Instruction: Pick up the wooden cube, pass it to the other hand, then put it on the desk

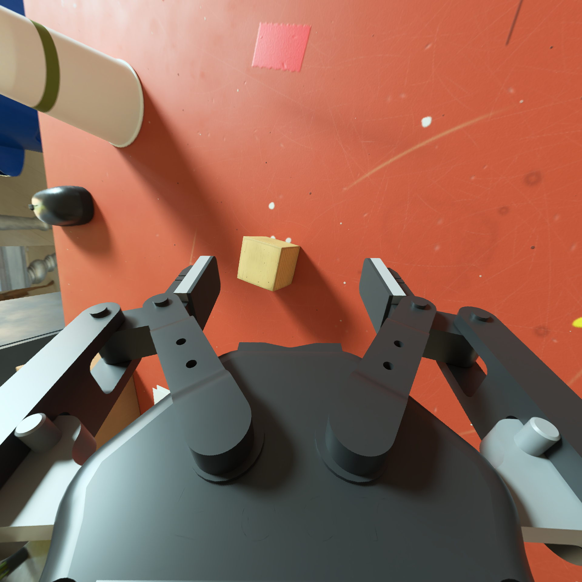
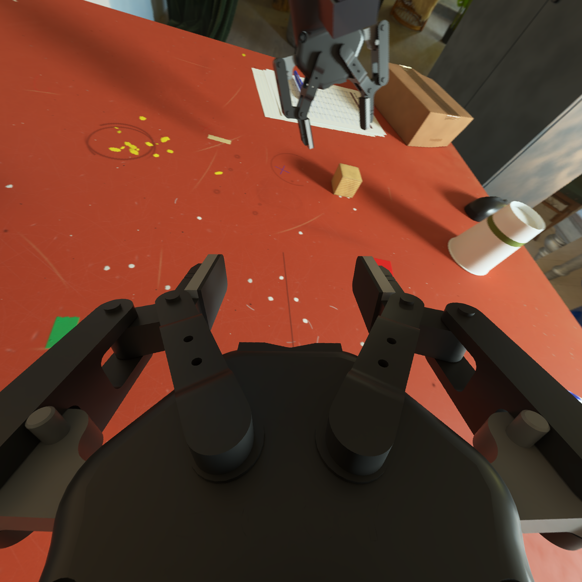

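Left gripper is hovering open above the cube; right gripper is waiting open; nothing picked yet.

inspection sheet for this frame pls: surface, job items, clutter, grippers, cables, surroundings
Surface: red desk, scratched, with white and yellow paint specks and tape patches.
Job's things: wooden cube resting on the desk, untouched.
Clutter: paper cup upright near the edge; black mouse beside it; cardboard box; paper sheet beside the box.
Grippers: left gripper open, above the cube, not touching it; right gripper open, empty, farther from the cube.
Cables: nothing seen.
Surroundings: grey cabinet beyond the desk; turned wooden furniture at the edge, unclear.
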Controlling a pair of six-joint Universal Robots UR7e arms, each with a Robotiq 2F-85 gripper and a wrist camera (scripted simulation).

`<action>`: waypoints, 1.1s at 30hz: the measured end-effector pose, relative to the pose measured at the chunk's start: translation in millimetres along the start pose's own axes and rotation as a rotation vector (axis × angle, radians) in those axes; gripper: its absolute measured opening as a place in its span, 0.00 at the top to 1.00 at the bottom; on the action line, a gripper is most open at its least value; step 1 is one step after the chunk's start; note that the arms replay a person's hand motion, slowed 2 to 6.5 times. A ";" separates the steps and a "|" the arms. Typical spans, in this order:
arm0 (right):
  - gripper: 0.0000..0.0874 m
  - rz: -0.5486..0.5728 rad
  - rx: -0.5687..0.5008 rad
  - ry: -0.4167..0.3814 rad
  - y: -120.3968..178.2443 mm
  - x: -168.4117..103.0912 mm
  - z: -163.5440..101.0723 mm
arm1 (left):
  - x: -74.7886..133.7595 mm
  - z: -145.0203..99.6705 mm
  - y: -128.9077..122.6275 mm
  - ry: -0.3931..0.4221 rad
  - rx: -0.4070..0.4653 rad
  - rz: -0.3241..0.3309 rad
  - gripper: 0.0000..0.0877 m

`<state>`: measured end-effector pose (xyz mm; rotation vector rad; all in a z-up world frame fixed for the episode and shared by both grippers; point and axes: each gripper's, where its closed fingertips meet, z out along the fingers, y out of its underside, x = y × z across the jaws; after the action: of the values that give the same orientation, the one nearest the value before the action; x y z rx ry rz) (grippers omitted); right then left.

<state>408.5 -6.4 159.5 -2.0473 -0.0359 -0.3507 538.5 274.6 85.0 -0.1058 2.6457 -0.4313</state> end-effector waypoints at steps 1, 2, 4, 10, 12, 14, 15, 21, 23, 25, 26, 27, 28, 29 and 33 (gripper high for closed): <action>0.18 0.001 0.002 -0.015 0.0 -3.5 3.4 | -1.0 2.4 1.0 0.010 -0.009 -0.004 0.10; 0.17 0.003 0.002 -0.029 0.3 -6.7 6.6 | -1.8 4.9 2.0 0.019 -0.018 -0.007 0.09; 0.16 0.007 0.001 -0.057 1.5 -12.6 13.0 | -3.0 9.7 3.7 0.036 -0.035 -0.010 0.07; 0.16 0.009 -0.014 -0.100 9.8 -20.9 29.3 | -9.4 22.4 10.5 0.059 -0.092 0.001 0.06; 0.17 0.009 -0.018 -0.109 13.0 -22.3 34.0 | -12.3 26.3 13.2 0.059 -0.113 0.008 0.06; 0.17 0.011 -0.020 -0.119 16.0 -23.6 38.3 | -15.2 29.9 15.9 0.059 -0.133 0.014 0.06; 0.18 0.012 -0.019 -0.124 17.4 -24.3 40.2 | -16.4 31.7 17.2 0.059 -0.143 0.017 0.06; 0.20 0.036 -0.006 -0.164 24.1 -28.3 49.0 | -21.5 42.2 24.1 0.072 -0.189 0.034 0.08; 0.18 0.048 0.002 -0.179 25.6 -29.5 50.7 | -22.6 45.6 26.4 0.078 -0.202 0.039 0.10; 0.16 0.060 0.009 -0.194 27.0 -30.7 52.0 | -23.5 49.0 28.7 0.085 -0.215 0.044 0.12; 0.15 0.067 0.011 -0.202 27.8 -31.3 52.5 | -23.8 50.7 29.9 0.088 -0.221 0.047 0.13; 0.14 0.073 0.013 -0.209 28.6 -31.8 52.9 | -24.0 52.3 31.1 0.091 -0.228 0.051 0.14; 0.13 0.079 0.015 -0.216 29.4 -32.4 53.2 | -24.2 54.1 32.4 0.094 -0.235 0.054 0.14; 0.12 0.085 0.016 -0.222 30.2 -32.7 53.4 | -24.4 55.7 33.7 0.097 -0.242 0.059 0.15; 0.10 0.107 0.019 -0.241 33.3 -33.1 53.7 | -24.9 62.6 39.4 0.105 -0.272 0.085 0.19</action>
<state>395.0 28.0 98.4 -2.0536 -0.0762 -0.0365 588.7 297.8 30.1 -0.0571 2.7866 -0.0485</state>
